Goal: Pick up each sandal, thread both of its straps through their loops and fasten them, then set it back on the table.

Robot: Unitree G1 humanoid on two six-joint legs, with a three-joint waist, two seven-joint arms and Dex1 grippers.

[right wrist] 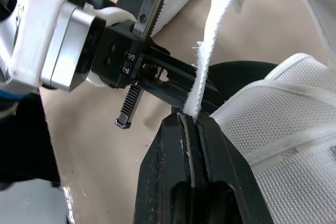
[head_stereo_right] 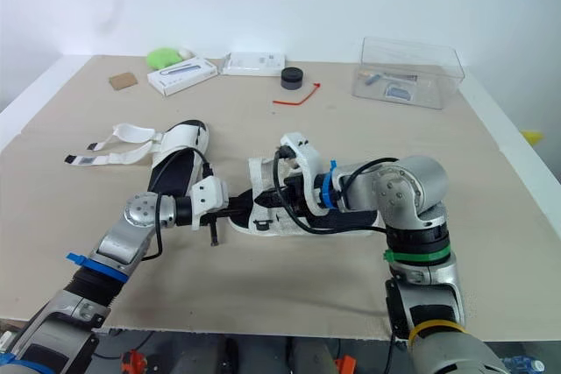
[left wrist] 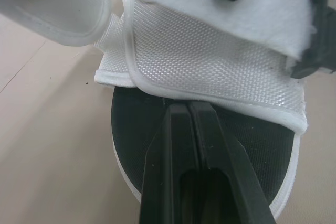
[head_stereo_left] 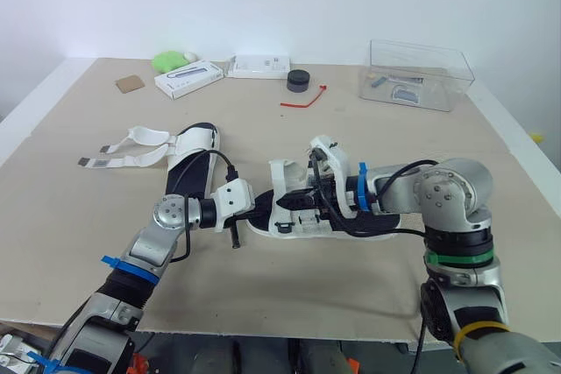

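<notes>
Sandal (head_stereo_left: 285, 183): lies mid-table, between your two grippers. Black textured insole (left wrist: 131, 124), white rim, white upper.

Mesh flap (left wrist: 210, 61): woven, basket-like grain, smooth piped edge. It arches over the insole.

Left gripper (left wrist: 188, 109): black fingers pressed together with no gap, lying over the insole. The tips meet the flap's piped edge; you cannot tell whether they pinch it.

Right gripper (right wrist: 190, 121): clamped on a narrow white webbing strap (right wrist: 207, 61) with a frayed edge. The strap rises from between the tips. It sits just beside the left gripper's body, at the sandal's toe end.

Second sandal (head_stereo_left: 195, 164): near the robot's left of the first, flat on the beige table (head_stereo_left: 79, 216). Its loose straps (head_stereo_left: 131, 151) are splayed outward and unfastened.
</notes>
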